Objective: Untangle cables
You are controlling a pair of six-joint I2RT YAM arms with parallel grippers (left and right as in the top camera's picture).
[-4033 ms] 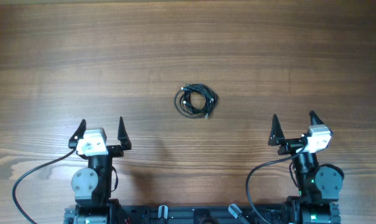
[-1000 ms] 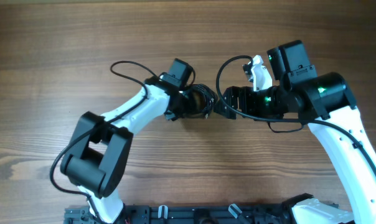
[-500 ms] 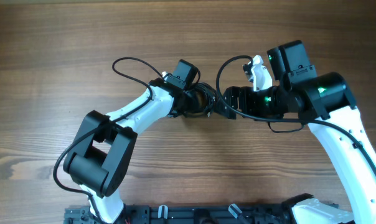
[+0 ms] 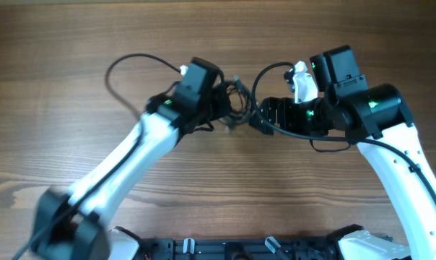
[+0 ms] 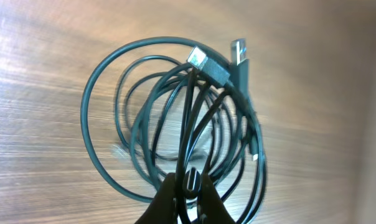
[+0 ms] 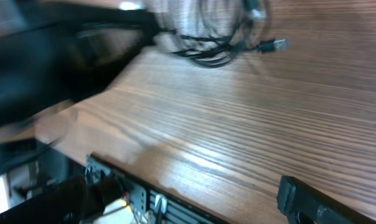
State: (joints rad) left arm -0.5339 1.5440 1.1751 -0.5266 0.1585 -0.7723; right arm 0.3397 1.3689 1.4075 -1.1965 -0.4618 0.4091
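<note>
Overhead, just above the centre of the wooden table [image 4: 73,43], the coiled cables [image 4: 237,97] are seen. At their 9 o'clock, strands are pinched by the closed left gripper [image 4: 216,102]. At their 3 o'clock, the right gripper [image 4: 261,119] is held wide apart, just beside them.

The left end effector [image 5: 189,182] has clamped the cables [image 5: 216,70] and lifted them.

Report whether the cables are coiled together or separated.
Coiled together: the left wrist view shows the cables as one bunch of overlapping loops, pinched by the shut left pincer.
</note>
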